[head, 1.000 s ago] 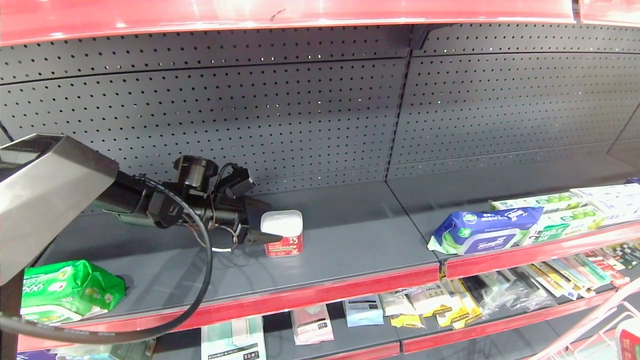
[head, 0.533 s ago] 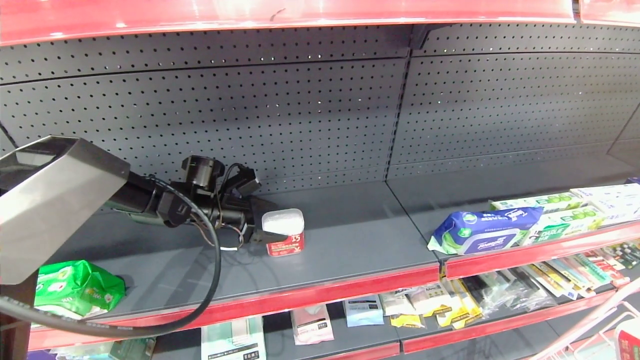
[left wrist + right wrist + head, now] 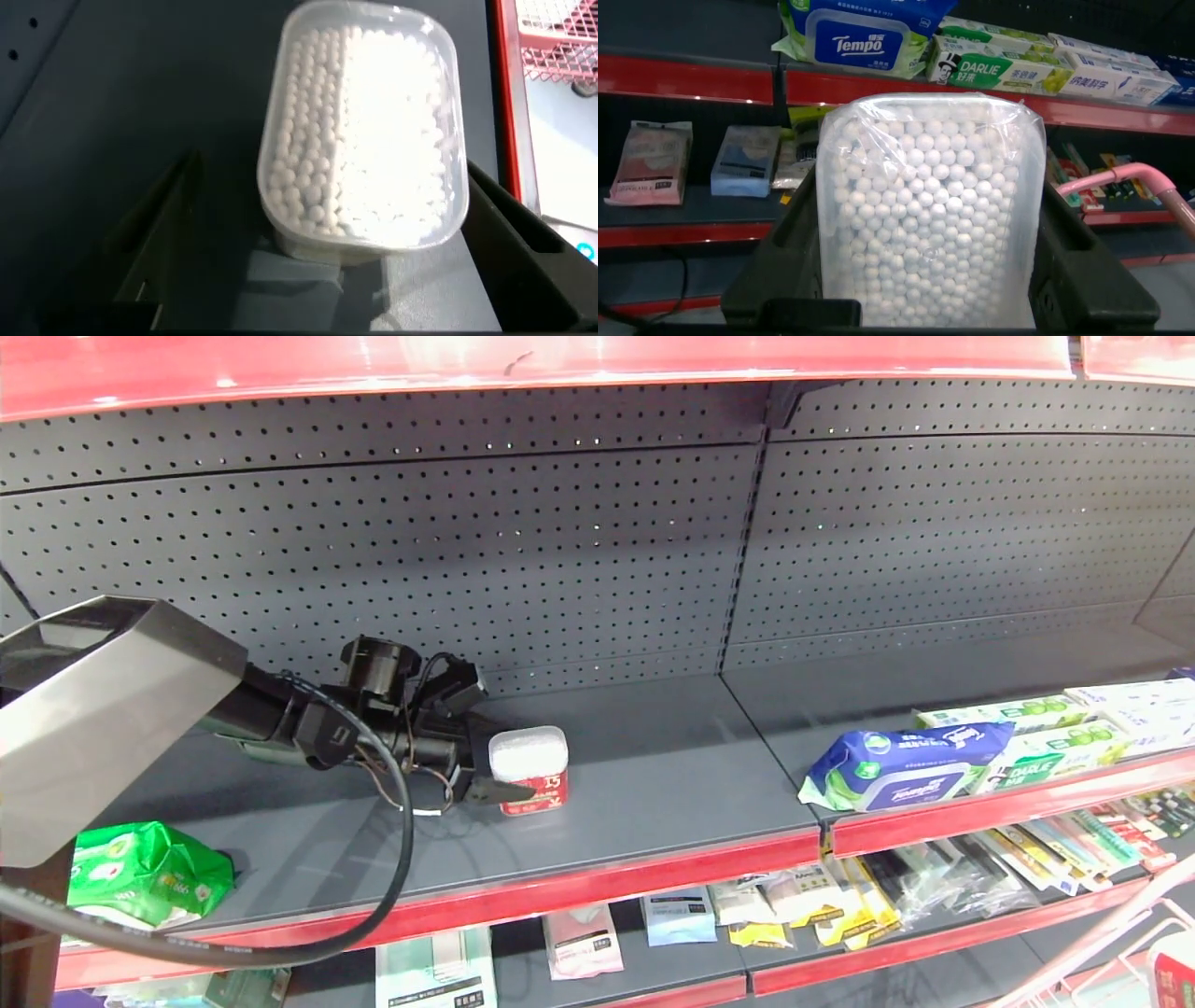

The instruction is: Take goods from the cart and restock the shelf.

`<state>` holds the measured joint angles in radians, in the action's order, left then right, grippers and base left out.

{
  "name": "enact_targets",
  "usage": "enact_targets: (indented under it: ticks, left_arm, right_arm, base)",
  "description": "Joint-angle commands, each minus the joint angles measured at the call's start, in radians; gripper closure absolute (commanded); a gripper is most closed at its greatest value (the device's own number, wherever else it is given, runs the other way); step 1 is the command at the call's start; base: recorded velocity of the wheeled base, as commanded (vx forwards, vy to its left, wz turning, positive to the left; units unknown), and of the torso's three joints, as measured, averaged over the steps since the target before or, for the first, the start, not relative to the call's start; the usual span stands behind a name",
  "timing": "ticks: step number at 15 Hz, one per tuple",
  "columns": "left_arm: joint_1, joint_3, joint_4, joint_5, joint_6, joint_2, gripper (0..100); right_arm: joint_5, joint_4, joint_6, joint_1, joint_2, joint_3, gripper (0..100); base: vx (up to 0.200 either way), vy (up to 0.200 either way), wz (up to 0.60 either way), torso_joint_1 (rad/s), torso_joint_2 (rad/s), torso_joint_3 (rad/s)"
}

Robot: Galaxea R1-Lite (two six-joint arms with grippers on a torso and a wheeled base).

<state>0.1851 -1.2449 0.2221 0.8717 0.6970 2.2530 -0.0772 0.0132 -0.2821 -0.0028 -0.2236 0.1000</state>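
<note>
and here's the left gripper (image 3: pixel 523 777) low over the grey shelf (image 3: pixel 653 784), jaws apart, with the swab box (image 3: pixel 528 751) standing between them, white lid up, red label below. from the left wrist there's a sliver of dark shelf on either side of the box, so the fingers (image 3: pixel 154 238) flank it without pinching, and i'd call this one set down. now the relation that matters: the box sits straight ahead, right in the mouth of the jaws, and its oblong lid runs lengthwise along the fingers, so the jaws span its narrow width. my read is that the clean way out is straight back along that long axis; any sideways drift and a fingertip could catch a wall and tip it. beyond the fingertips there's bare shelf, and the red front lip is well off to one side of the jaws. the right gripper (image 3: pixel 931 177) is clamped on a second swab box (image 3: pixel 929 243), a finger on each flank, long axis pointing out past the fingertips, held out in front of the shelving with the pink cart (image 3: pixel 1144 182) off past one finger. for the standing box the left arm is plainly the nearer; the right looks next in line.
</note>
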Motion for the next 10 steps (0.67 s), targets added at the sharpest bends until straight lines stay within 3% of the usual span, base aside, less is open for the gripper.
enact_targets:
  ticks: [1, 4, 8, 10]
  left_arm:
    - [-0.003, 0.01, 0.0, 0.0, 0.007, -0.003, 0]
    - [-0.003, 0.009, 0.005, -0.002, 0.01, 0.019, 0]
    - [0.001, 0.012, 0.146, -0.005, -0.002, 0.066, 0]
    - [0.004, 0.013, 0.157, -0.007, -0.033, 0.066, 0]
  right_arm:
    - [-0.001, 0.001, 0.0, 0.0, -0.002, 0.0, 100]
    - [0.001, 0.001, 0.0, 0.0, -0.002, 0.001, 100]
    - [0.001, 0.002, 0.0, 0.0, -0.002, 0.0, 100]
    - [0.001, 0.002, 0.0, 0.0, -0.002, 0.0, 100]
  base:
    - [0.0, 0.0, 0.0, 0.0, 0.0, 0.0]
    - [0.0, 0.0, 0.0, 0.0, 0.0, 0.0]
    - [0.0, 0.0, 0.0, 0.0, 0.0, 0.0]
    - [0.0, 0.0, 0.0, 0.0, 0.0, 0.0]
